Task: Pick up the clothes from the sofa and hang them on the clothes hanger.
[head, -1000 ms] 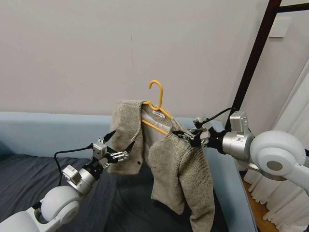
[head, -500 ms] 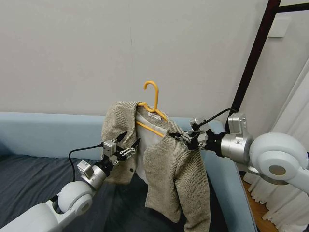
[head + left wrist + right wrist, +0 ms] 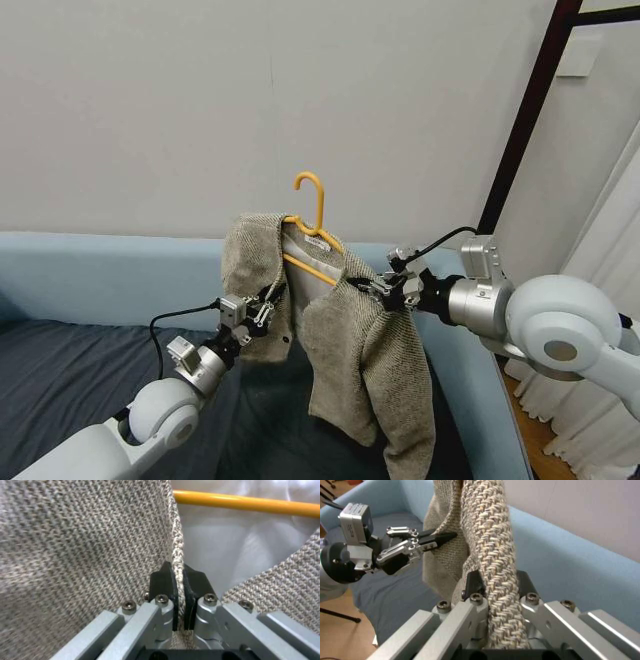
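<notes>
Item inspected: a beige knit jacket (image 3: 370, 350), held in the air above a pale blue sofa (image 3: 90, 270) and draped over an orange hanger (image 3: 321, 208). The hanger's hook rises above the collar against the plain wall (image 3: 200, 100). The jacket is open at the front, and white lining shows between the two panels. The panel on the robot's right hangs long and loose. The panel on its left sits higher and is drawn slightly aside. The left end effector (image 3: 266, 298) reaches up from below and is closed on the front edge of that left panel. In the left wrist view its black pads (image 3: 162, 581) are pinched flat onto the knit hem, and the hanger's orange bar crosses just beyond. The right end effector (image 3: 385, 290) comes in level from the robot's right and is clamped on the jacket at the shoulder, by the hanger's lower end. In the right wrist view a thick roll of knit runs between its fingers (image 3: 472, 583). Whether the hanger's arm is caught inside that grip cannot be told. Below the garment lies the sofa's dark seat cushion (image 3: 60, 370). A dark upright post (image 3: 520, 130) and a white curtain (image 3: 610, 250) stand to the robot's right.
</notes>
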Robot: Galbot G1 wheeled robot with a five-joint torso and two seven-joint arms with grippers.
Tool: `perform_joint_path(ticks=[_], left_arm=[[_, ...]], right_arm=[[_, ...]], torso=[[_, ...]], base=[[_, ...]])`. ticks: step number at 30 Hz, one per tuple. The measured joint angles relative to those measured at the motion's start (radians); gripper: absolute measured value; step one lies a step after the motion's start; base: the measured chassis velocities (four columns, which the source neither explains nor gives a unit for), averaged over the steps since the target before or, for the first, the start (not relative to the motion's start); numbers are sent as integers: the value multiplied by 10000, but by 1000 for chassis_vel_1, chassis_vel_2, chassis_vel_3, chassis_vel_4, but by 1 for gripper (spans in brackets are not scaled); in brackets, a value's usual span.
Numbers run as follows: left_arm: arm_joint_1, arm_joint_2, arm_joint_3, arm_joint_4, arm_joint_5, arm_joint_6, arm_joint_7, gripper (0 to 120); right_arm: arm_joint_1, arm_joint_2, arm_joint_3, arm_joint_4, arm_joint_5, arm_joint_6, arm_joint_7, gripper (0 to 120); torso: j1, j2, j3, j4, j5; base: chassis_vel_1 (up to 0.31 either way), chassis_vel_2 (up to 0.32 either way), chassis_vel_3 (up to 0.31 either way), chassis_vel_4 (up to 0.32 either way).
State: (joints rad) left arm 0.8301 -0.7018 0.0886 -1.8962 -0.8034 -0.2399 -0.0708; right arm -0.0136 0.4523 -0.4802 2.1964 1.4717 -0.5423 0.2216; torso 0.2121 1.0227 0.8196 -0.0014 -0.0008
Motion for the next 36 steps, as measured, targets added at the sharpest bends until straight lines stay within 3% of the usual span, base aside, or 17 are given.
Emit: perform_joint_path(ticks=[9, 27, 36], left_arm=[[3, 117, -43, -384, -53, 25, -82, 1], [1313, 218, -708, -1085, 160, 302, -345, 1], [2403, 507, -1628, -1602, 696, 441, -783, 32]], right_arm=[[75, 285, -308, -294, -1040, -204, 67, 4], [63, 696, -258, -408, -654, -402, 522, 4], [-122, 535, 22, -237, -406, -457, 1104, 4]], torso=[[0, 0, 0, 2, 1], [0, 0, 0, 1, -1], [0, 0, 0, 4, -1]], base=[[0, 0, 0, 0], [0, 0, 0, 0], [0, 0, 0, 0]])
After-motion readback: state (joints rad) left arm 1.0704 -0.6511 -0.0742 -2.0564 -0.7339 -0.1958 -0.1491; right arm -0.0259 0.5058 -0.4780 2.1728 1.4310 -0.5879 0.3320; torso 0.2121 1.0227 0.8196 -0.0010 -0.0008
